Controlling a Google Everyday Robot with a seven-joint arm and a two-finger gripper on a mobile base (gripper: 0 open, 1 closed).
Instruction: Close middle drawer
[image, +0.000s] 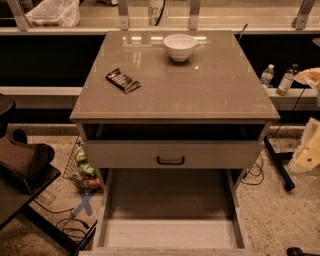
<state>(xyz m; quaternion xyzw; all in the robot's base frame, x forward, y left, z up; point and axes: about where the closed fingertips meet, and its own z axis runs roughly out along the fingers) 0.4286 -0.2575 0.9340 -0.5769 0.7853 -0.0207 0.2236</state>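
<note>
The middle drawer stands pulled far out toward me below the cabinet top. Its pale wood-grain floor is bare and its side walls run to the frame's bottom edge. Its front panel is only a strip at the bottom edge and its handle is hidden. Above it the uppermost drawer front with a black bar handle sits nearly pushed in, with a dark gap over it. My gripper is partly in view. Only its pale open fingers show at the right edge.
A white bowl and a dark snack packet lie on the cabinet top. A dark chair stands at the left, with cables and blue tape on the floor. Bottles and a black bar are at the right.
</note>
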